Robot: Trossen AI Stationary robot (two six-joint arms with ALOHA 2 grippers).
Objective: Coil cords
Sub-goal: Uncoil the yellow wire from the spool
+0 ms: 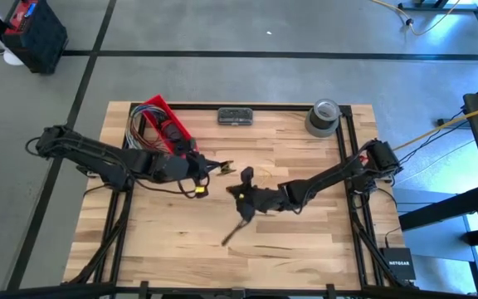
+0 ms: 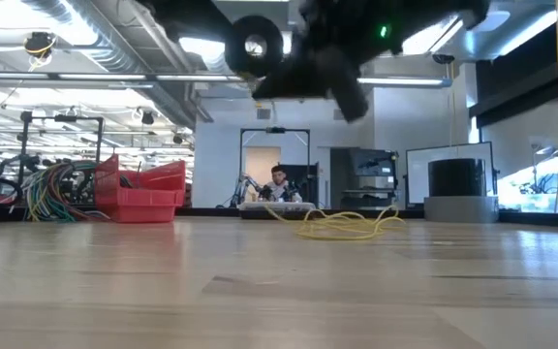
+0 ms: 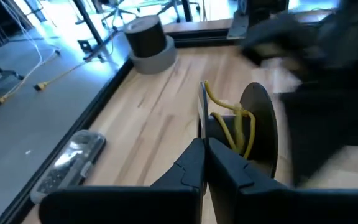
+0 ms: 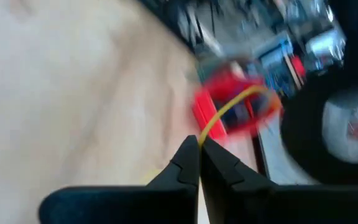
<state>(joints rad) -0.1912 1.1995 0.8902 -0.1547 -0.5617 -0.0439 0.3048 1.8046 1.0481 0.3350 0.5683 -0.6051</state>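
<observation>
Beside table (image 1: 305, 241), router (image 1: 397, 267) reads NETGEAR — right claw (image 4: 199, 144) pinches cord (image 4: 229, 111); left claw (image 3: 205, 144) together.

Light wood table (image 1: 305, 241), red bin (image 1: 163, 119), tape roll (image 1: 323, 117), dark case (image 1: 236, 116), yellow cord (image 2: 342, 225)

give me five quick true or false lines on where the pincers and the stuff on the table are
1. The right pincer is shut on a yellow cord. True.
2. The left pincer stands wide open. False: its fingers are closed together.
3. The red bin sits near the table's far left corner, with multicoloured wires beside it. True.
4. The roll of tape lies in the middle of the table. False: it sits at the far right corner.
5. The right pincer with yellow cord on it shows just past the left pincer. True.
</observation>
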